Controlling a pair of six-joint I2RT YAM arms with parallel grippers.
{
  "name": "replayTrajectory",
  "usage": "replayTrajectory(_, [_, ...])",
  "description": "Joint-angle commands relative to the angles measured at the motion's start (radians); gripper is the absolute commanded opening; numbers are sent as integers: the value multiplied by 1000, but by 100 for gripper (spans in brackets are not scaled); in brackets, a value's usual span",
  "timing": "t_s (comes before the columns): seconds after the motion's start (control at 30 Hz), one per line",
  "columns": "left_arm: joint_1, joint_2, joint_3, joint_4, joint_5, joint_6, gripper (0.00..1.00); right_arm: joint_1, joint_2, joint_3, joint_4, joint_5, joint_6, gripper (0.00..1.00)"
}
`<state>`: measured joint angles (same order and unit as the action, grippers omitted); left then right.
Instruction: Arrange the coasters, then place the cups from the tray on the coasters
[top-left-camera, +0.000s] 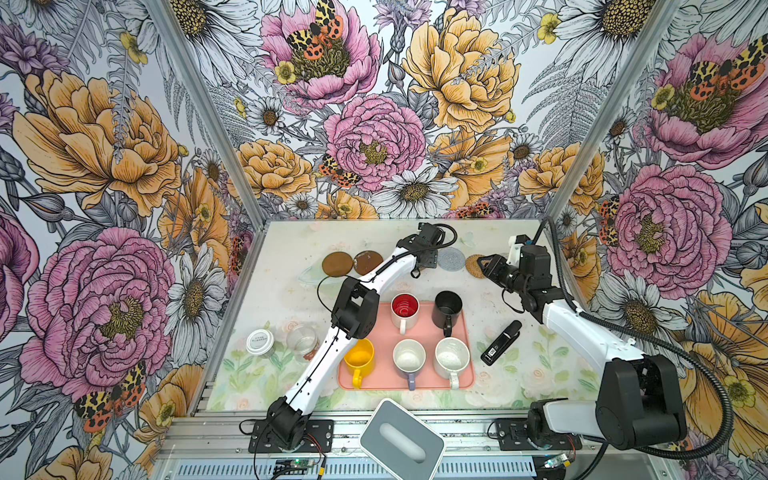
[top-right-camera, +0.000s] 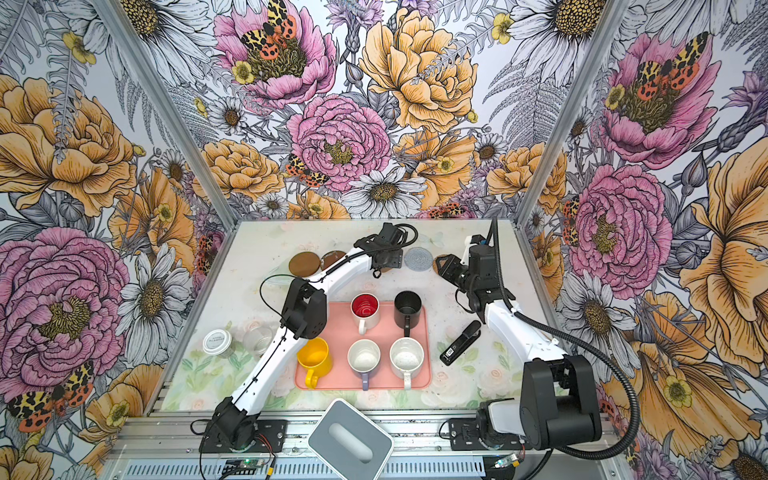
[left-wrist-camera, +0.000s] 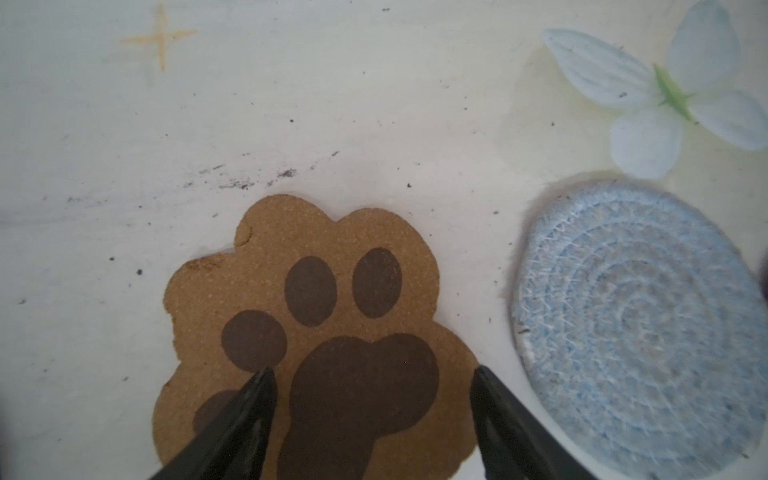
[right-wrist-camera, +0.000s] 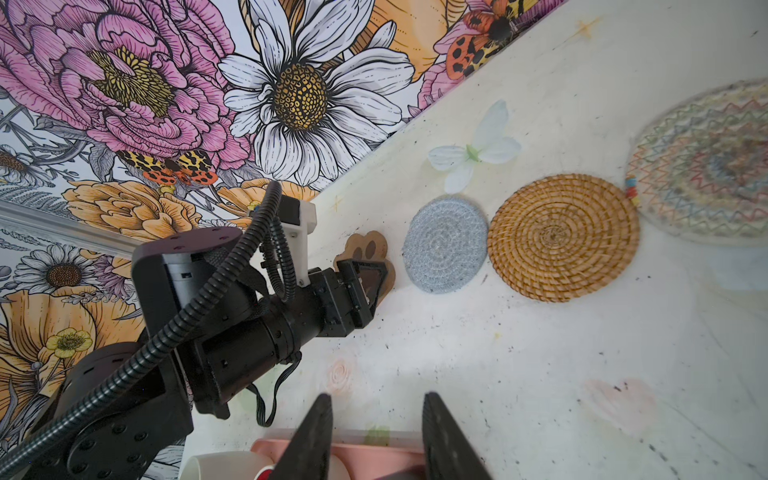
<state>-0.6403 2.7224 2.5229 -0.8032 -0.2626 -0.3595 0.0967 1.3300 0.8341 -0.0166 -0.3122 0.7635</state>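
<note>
A row of coasters lies at the back: two brown discs (top-left-camera: 337, 263) (top-left-camera: 368, 262), the tan paw-print (left-wrist-camera: 316, 291), grey-blue woven (top-left-camera: 451, 258), tan rattan (top-left-camera: 473, 266) and a pale zigzag-stitched round (right-wrist-camera: 706, 166). My left gripper (left-wrist-camera: 372, 370) is open right over the paw-print, one tip above its surface, one at its edge. My right gripper (right-wrist-camera: 378, 395) is open and empty, hanging by the rattan coaster. On the pink tray (top-left-camera: 467, 384) stand the red-inside (top-left-camera: 404, 309), black (top-left-camera: 448, 307), yellow (top-left-camera: 359, 357), lavender (top-left-camera: 409, 357) and speckled (top-left-camera: 451, 355) cups.
Left of the tray stand a lidded clear jar (top-left-camera: 260, 343) and an open glass jar (top-left-camera: 302, 340). To its right lies a black stapler (top-left-camera: 500, 343). A grey-white box with an oval slot (top-left-camera: 402, 440) sits at the front edge. My left arm crosses the tray's left side.
</note>
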Motion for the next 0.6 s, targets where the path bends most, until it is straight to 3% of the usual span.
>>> replayTrajectory(0.0, [49, 8, -103, -159, 3, -7, 75, -6, 7, 0, 21, -11, 3, 38])
replayTrajectory(0.57, [79, -66, -208, -157, -6, 14, 65, -9, 5, -1, 20, -15, 2, 38])
